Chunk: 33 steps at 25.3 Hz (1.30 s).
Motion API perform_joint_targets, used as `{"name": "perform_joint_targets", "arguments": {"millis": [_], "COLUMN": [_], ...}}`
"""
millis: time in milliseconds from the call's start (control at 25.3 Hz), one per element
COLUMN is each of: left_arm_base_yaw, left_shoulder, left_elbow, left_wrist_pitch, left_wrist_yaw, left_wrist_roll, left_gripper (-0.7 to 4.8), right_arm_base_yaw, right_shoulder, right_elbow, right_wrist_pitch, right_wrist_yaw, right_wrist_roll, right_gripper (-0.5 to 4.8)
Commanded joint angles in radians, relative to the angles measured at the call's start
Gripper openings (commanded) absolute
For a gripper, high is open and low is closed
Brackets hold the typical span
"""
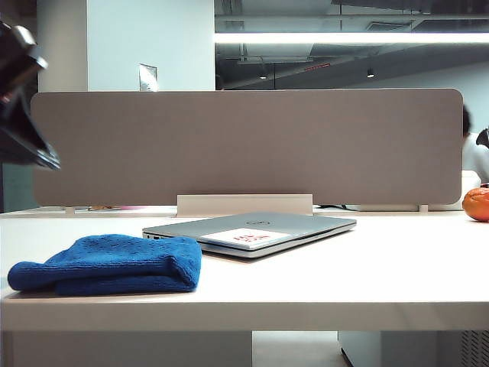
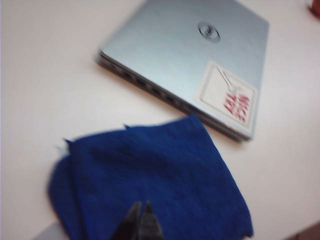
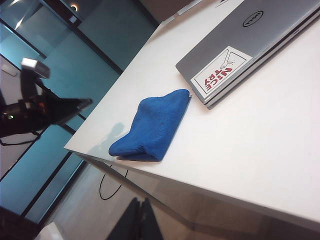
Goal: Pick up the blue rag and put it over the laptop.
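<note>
The blue rag [image 1: 114, 264] lies folded on the white table near its front left corner. Just behind and to the right of it lies the closed silver laptop [image 1: 252, 228], with a white-and-red sticker on its lid. In the left wrist view my left gripper [image 2: 141, 205] hangs shut and empty above the blue rag [image 2: 155, 175], apart from it, with the laptop [image 2: 190, 55] beyond. The exterior view shows the left arm [image 1: 23, 115] high at the left edge. My right gripper [image 3: 141, 201] is shut and empty, off the table's front edge, facing the rag [image 3: 152, 125] and the laptop [image 3: 250, 45].
A grey partition [image 1: 244, 145] stands along the back of the table [image 1: 321, 290]. An orange round object [image 1: 477, 202] sits at the far right. The right wrist view shows the left arm [image 3: 45, 107] raised beyond the table's left side.
</note>
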<state>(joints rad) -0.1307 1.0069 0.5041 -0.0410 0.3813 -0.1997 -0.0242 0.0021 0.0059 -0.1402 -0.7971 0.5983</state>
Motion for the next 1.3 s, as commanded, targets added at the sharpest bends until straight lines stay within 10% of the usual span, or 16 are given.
{"name": "perform_joint_targets", "arguments": {"millis": [39,237,395,1066,1303], "left_arm_base_yaw": [-0.078,-0.154,-0.167,-0.181,-0.181], "left_shoulder": [0.047,0.100,0.127,0.130,0.130], "left_elbow": [0.006,0.006,0.006,0.006,0.005], "left_wrist_pitch": [0.020,0.020,0.009,-0.122,-0.130], "left_wrist_yaw": [-0.003,-0.002,0.001,-0.012,-0.201], "left_wrist_roll": [0.000,0.000,0.002,0.193,0.180], "left_gripper": [-0.06,0.10,1.64,1.93,1.93], "right_arm_base_yaw": [-0.001,-0.001,-0.001,-0.001,0.000], "right_shoulder": [-0.002,-0.002,-0.002,-0.002,-0.002], "right_elbow": [-0.003,-0.003,-0.003,-0.003,-0.003], "right_wrist_pitch": [0.016,0.016,0.016,0.016,0.016], "right_wrist_yaw": [-0.005,-0.001,0.010,0.014,0.013], "right_wrist_roll": [-0.001,-0.001,-0.001,-0.005,-0.004], "right_gripper": [0.00,0.00,0.00,0.00,-0.01]}}
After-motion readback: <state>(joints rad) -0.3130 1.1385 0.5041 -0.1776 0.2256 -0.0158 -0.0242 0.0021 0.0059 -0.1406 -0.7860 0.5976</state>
